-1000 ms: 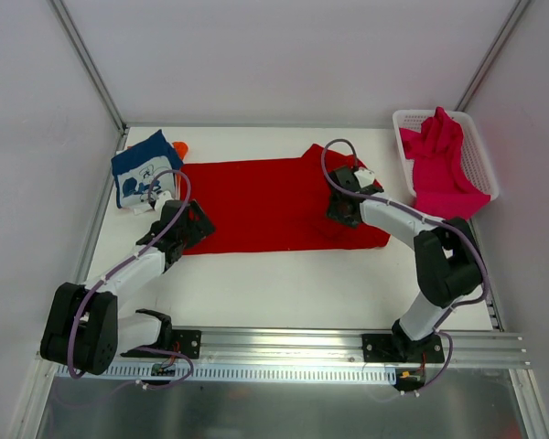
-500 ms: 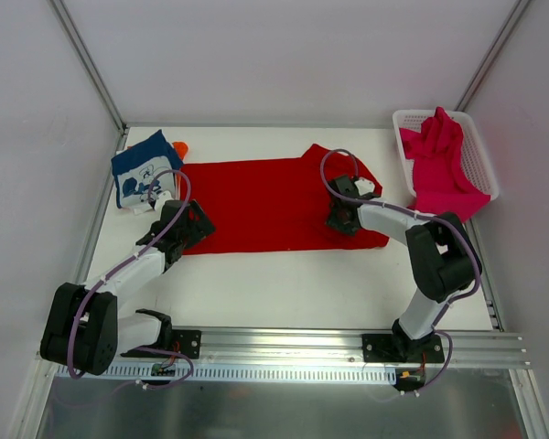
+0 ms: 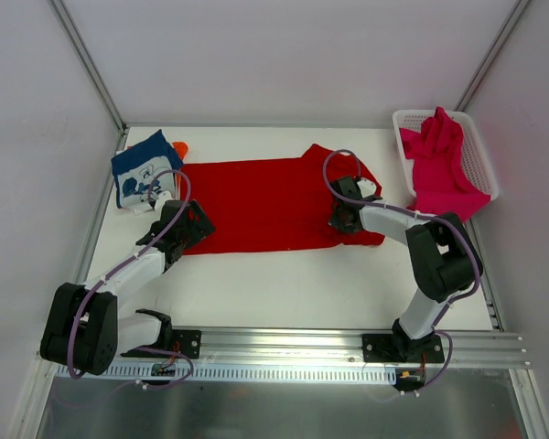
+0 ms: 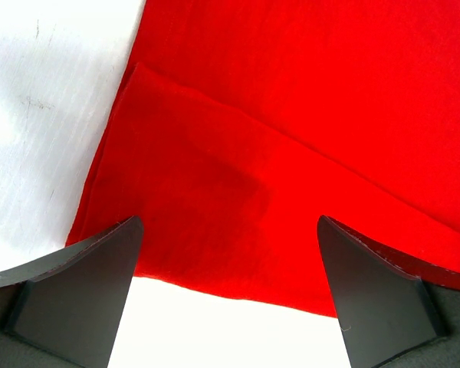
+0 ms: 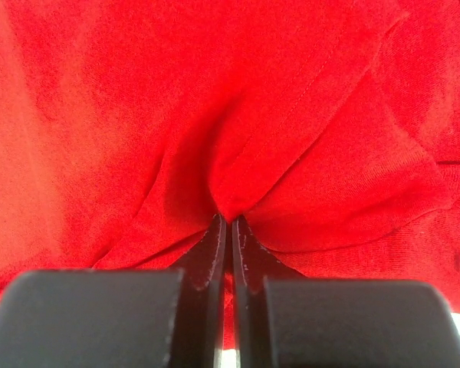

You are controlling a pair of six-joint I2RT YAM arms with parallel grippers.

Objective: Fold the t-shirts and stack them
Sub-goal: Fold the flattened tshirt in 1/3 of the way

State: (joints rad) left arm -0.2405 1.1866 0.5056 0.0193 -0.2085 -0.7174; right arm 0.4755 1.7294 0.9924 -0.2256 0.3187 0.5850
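The red t-shirt [image 3: 265,201] lies spread flat across the middle of the table. My right gripper [image 3: 337,222] is shut on a pinch of the red cloth near the shirt's right end; in the right wrist view [image 5: 230,221] the fabric bunches up between the fingers. My left gripper [image 3: 194,229] is open and empty over the shirt's near left corner; the left wrist view shows the red hem [image 4: 238,253] between the spread fingers [image 4: 84,284]. The navy printed t-shirt [image 3: 145,170] lies folded at the far left, with the orange one [image 3: 180,147] peeking out behind it. The magenta t-shirt [image 3: 439,160] is heaped in the basket.
A white mesh basket [image 3: 483,157] stands at the far right corner. Metal frame posts and white walls enclose the table. The arms' base rail [image 3: 284,352] runs along the near edge.
My right gripper has lowered onto the shirt and pinched the cloth; the shirt's right end has bunched slightly. The left arm has not moved.
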